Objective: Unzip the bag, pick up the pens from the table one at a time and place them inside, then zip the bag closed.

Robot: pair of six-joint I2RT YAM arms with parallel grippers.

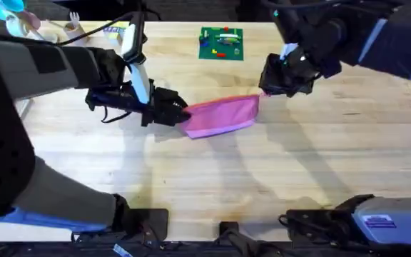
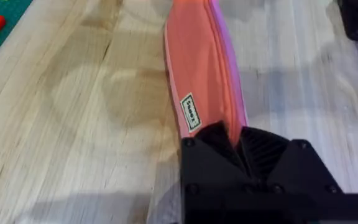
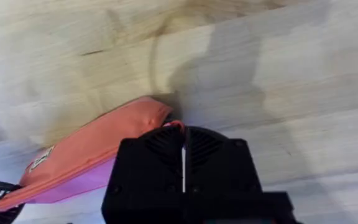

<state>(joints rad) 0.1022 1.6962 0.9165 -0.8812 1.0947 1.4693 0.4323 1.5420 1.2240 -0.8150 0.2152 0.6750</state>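
- The tabletop [image 1: 277, 178] was seen carrying the bag [image 1: 223, 114] near its middle, the pink pouch lying between the two arms with a small green board [image 1: 221, 43] well apart behind it.
- The bag's long axis was laid roughly across the tabletop, from the left arm's side to the right arm's side, and was tilted a little, so that the end by the right pincer sat slightly farther from the bases than the end by the left pincer.
- The zipper edge, with a strip of purple lining showing along it in the left wrist view, was judged to face up and away from the bases; whether the zip was fully run could not be told.
- The left pincer [image 1: 179, 114] was seen clenched on the bag's near-left end, fabric pinched between its black fingers [image 2: 210, 149].
- The right pincer [image 1: 266, 91] was seen clenched at the opposite end, apparently on the zip pull or end tab [image 3: 174, 124].
- A slip was judged the main risk: if the right pincer's hold on so small a tab were lost, the zip would be left where it stood.
- Should both ends be pulled unevenly, the soft pouch could be dragged or twisted along the tabletop and the fabric snagged in the zipper.
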